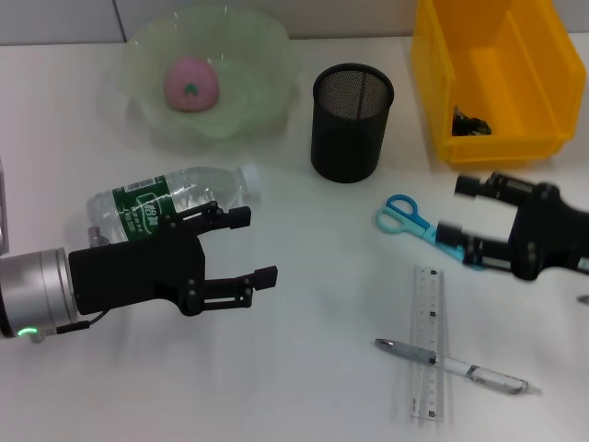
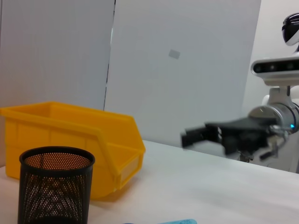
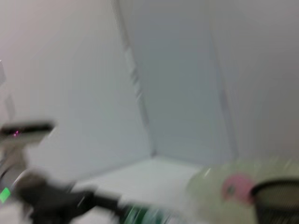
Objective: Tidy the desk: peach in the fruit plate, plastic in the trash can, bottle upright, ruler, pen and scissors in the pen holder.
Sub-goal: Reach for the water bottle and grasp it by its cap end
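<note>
- The left gripper (image 1: 248, 247) hovers low over the white table (image 1: 304, 304) with its two black fingers (image 1: 230, 217) spread apart and nothing between them.
- The water bottle (image 1: 175, 203) lies on its side just behind those fingers, its green label toward the wrist end; whether the upper finger touches the plastic, I cannot tell.
- The right gripper (image 1: 465, 214) also stands parted and empty, its lower finger right over the blades of the blue-handled scissors (image 1: 405, 217), whose handles lie just beyond the fingertips.
- Below that gripper's fingers, nearer the robot, the clear ruler (image 1: 427, 343) lies flat, and the pen (image 1: 456, 366) lies across it.
- The black mesh pen holder (image 1: 351, 122) stands upright beyond both sets of fingertips, roughly between them.
- The pink peach (image 1: 190, 83) already sits in the pale green fruit plate (image 1: 258, 64), past the bottle from the left fingers.
- The yellow bin (image 1: 488, 74) stands beyond the right fingers, with something dark (image 1: 471, 122) in its bottom.
- From the left wrist, the other arm's gripper (image 2: 196, 136) shows far off, parted.
</note>
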You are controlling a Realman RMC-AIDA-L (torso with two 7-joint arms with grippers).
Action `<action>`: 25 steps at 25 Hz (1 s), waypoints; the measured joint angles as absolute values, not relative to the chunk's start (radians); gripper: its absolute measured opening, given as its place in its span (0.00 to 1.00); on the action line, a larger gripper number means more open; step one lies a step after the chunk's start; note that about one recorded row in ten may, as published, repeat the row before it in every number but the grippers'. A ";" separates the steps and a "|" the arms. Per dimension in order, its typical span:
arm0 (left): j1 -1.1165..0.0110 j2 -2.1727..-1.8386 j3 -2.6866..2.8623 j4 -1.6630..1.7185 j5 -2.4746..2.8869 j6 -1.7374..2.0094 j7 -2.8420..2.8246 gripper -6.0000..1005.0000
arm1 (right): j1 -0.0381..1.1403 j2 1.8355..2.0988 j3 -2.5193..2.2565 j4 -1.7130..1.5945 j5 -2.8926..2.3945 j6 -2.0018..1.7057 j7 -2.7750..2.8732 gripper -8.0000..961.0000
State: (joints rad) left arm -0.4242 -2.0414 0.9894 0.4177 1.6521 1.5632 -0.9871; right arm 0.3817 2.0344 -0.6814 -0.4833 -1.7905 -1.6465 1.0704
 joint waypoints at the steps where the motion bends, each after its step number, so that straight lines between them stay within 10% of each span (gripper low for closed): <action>1: -0.428 -2.042 0.989 0.417 1.652 1.561 -0.992 0.75 | 0.381 2.038 -0.682 -0.511 -1.863 -1.653 1.072 0.79; 25: -0.451 -2.045 0.958 0.424 1.651 1.534 -1.026 0.75 | 0.359 2.052 -0.681 -0.541 -1.989 -1.621 1.046 0.79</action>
State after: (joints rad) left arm -0.4513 -2.0448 0.9577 0.4244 1.6514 1.5341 -1.0256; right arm 0.3589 2.0524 -0.6810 -0.5411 -1.9892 -1.6206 1.0460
